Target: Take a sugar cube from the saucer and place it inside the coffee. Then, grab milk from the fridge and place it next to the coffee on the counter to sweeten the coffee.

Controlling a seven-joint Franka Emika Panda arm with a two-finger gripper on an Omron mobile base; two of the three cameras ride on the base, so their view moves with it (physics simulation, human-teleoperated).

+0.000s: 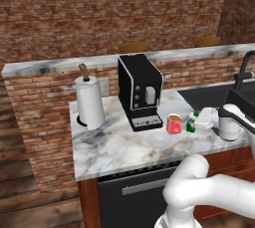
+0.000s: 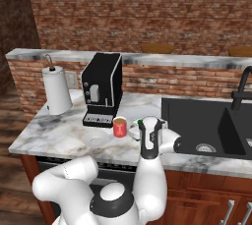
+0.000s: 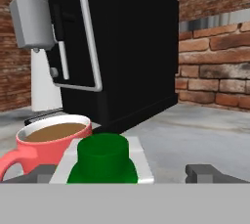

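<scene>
While end effector (image 3: 124, 173) gapes around milk (image 3: 102, 159) beside coffee (image 3: 51, 142), no lettering legible.

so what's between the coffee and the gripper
The milk stands between the coffee and the open gripper, seen in the left base view.
</scene>
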